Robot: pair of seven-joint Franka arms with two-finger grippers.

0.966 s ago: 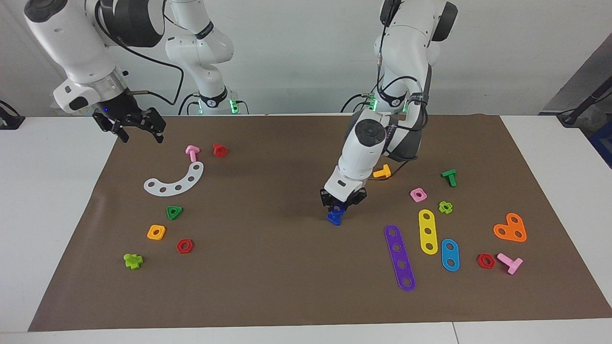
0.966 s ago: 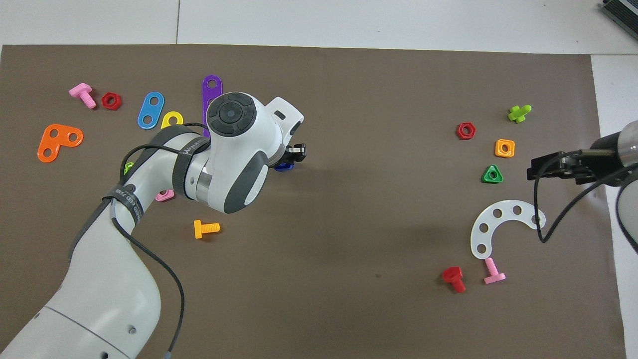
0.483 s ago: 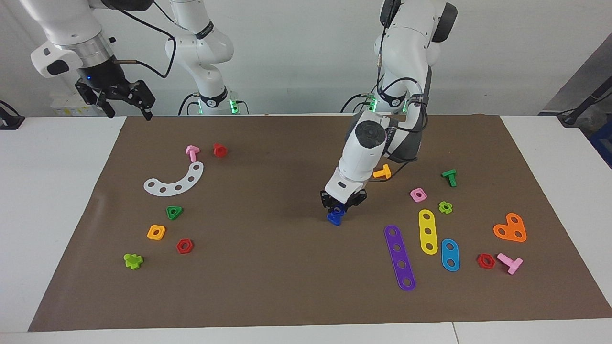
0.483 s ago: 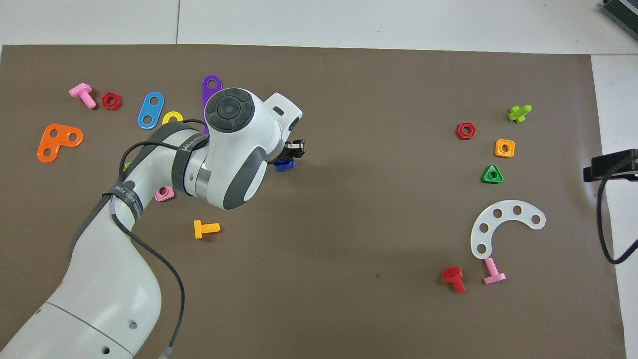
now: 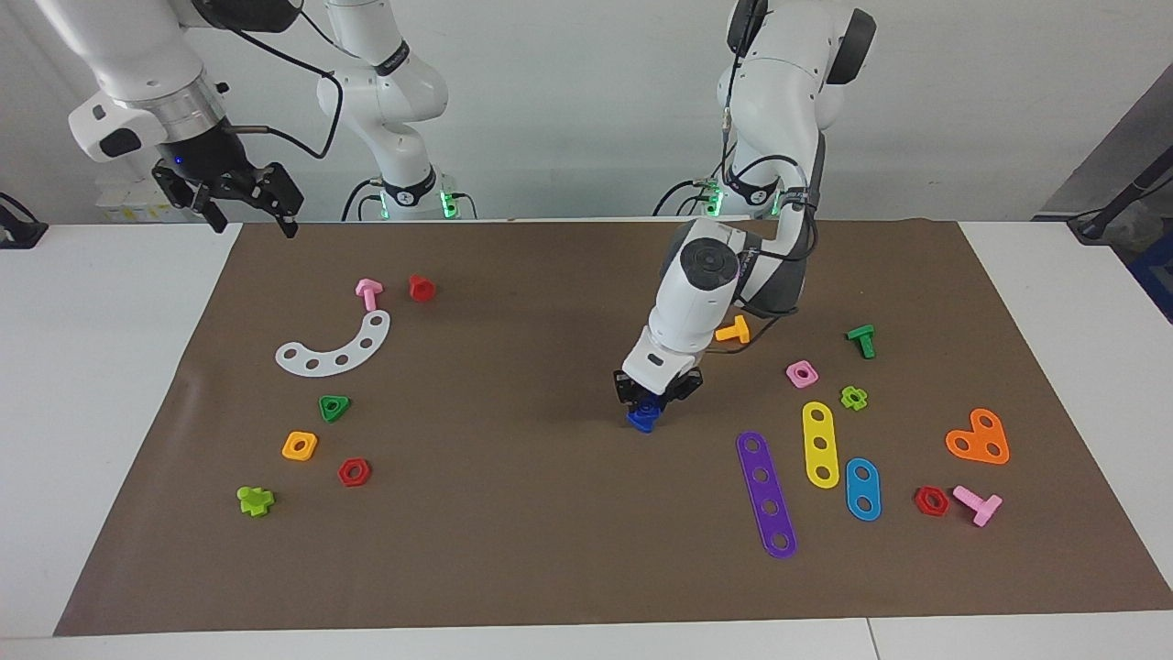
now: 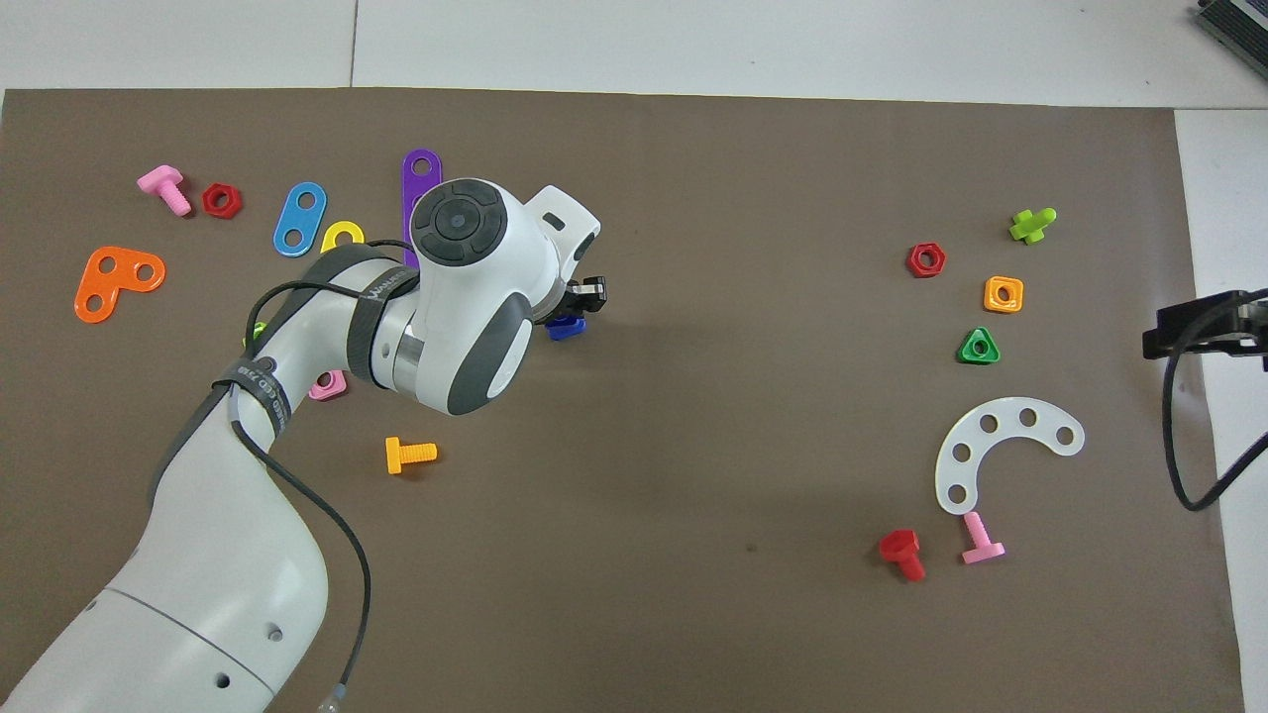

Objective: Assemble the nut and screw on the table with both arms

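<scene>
Left gripper point(image 5: 656, 396) low on the dark-blue plastic screw point(image 5: 642, 420), jaws drawn narrow on its upper part. Flat, roughly triangular head down on the brown mat point(image 5: 513, 532) of the white table point(image 5: 110, 367), stubby shank up between the jaws. Standing near the long purple four-hole plastic strip point(image 5: 766, 495), off the strip's end nearer to the robots and toward the right arm's end of the table.

Dark-blue square nut: not told apart from the screw. Something blue shows between the jaws, whether nut or bare shank cannot be said.

Right gripper point(image 5: 255, 218) waiting high over the table edge, well apart from the purple strip at the right arm's end, jaws spread wide and holding nothing.

For the step in hand, judged to be steadying the screw upright:
- Keep the grip square and light. Smooth, hard plastic on a short round shank probably slips or twists under a skewed pinch.
- Press the flat head level on the mat so the shank points straight up. The broad triangular base likely stands steady, and the matte mat should resist sliding.
- Meet a rounded-corner nut hole-first and axis-true, or expect coarse toy threads to jam.
- Steer clear of the purple strip when lifting away.
</scene>
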